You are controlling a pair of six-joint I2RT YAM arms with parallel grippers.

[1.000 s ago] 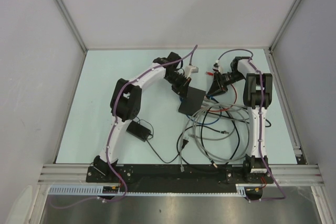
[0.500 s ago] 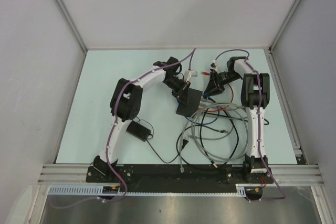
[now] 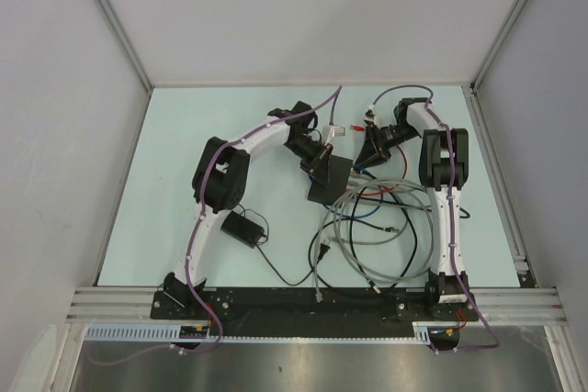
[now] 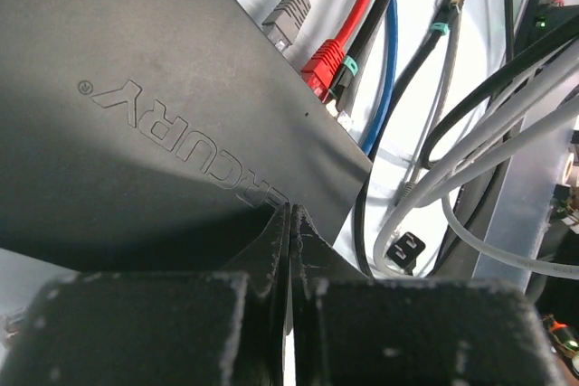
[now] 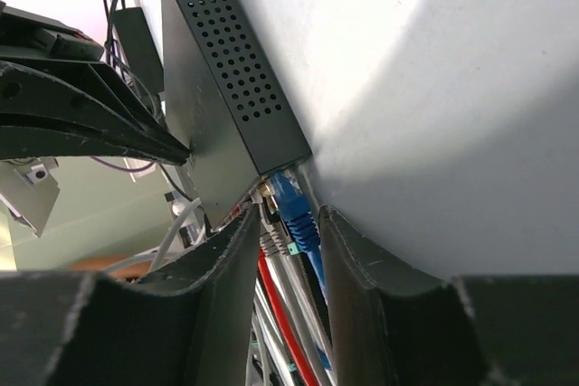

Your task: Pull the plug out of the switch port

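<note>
The switch (image 3: 331, 181) sits with its plain top right under the left gripper (image 4: 288, 216), whose jaws are pressed together, tips on the middle of that top. The right gripper (image 5: 289, 221) holds its jaws partly spread at the switch's port side. A blue plug (image 5: 294, 205) lies between the tips; whether they pinch it I cannot tell. A red plug (image 4: 324, 62) sits in a port ahead of the left jaws.

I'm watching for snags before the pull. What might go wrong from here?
The right gripper straddles the blue plug, but a grey plug and a red plug crowd the same row, so it may catch a neighbour. The left gripper, shut, only presses its tips on the switch, which might slide.
</note>
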